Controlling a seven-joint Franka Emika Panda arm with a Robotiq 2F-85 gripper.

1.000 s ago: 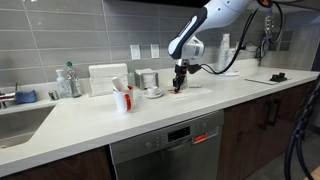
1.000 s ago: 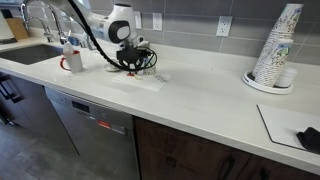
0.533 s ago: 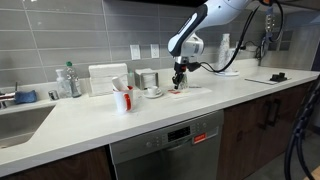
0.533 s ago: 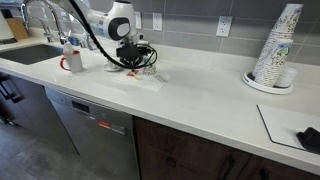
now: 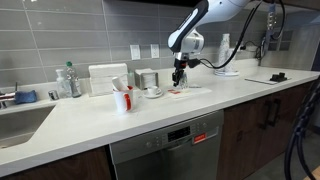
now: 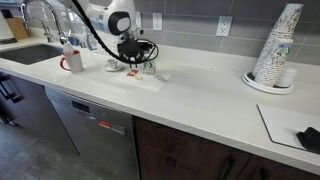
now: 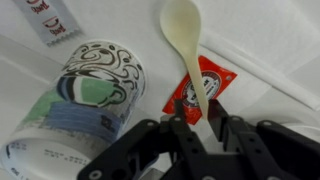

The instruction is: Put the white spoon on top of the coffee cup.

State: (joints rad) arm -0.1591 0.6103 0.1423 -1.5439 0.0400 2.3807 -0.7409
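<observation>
The white spoon lay loose, its bowl pointing away from the gripper. The two dark fingers were open on either side of the thin handle. In the wrist view the spoon lay across a small red packet on the white counter. It seemed to rest on both, though the angle made that hard to judge.

Just beside the spoon and apart from it stood the coffee cup, a pale cup with black swirls and a teal mark on its side. Nothing rested on top of it. A second packet, white with red print, lay further off beyond the cup.

In both exterior views the arm reached down over the counter near the tiled wall, with the gripper pointing downward. The red-and-white mug stood well apart from it, toward the sink.
</observation>
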